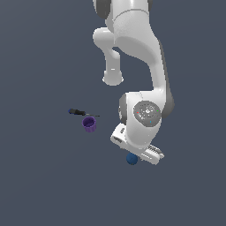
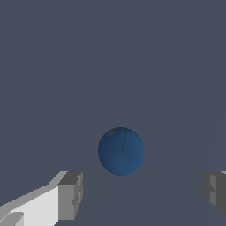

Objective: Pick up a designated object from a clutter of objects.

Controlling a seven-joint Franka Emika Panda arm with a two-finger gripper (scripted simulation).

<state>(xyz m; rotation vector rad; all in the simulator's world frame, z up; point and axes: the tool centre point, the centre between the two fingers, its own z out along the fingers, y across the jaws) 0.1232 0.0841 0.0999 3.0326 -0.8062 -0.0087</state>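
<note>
The dark blue ball lies on the grey floor, partly hidden under my hand in the exterior view. In the wrist view the ball is smooth and round, just beyond the gap between my fingers. My gripper is open and empty, one finger on each side, wide apart. In the exterior view a finger shows at the lower right end of the hand. The purple cup stands to the exterior view's left of the arm, with the thin black screwdriver just behind it. The light blue cup is out of view.
The white arm reaches down from the top of the exterior view and hides the ground behind it. The floor is flat and dark grey.
</note>
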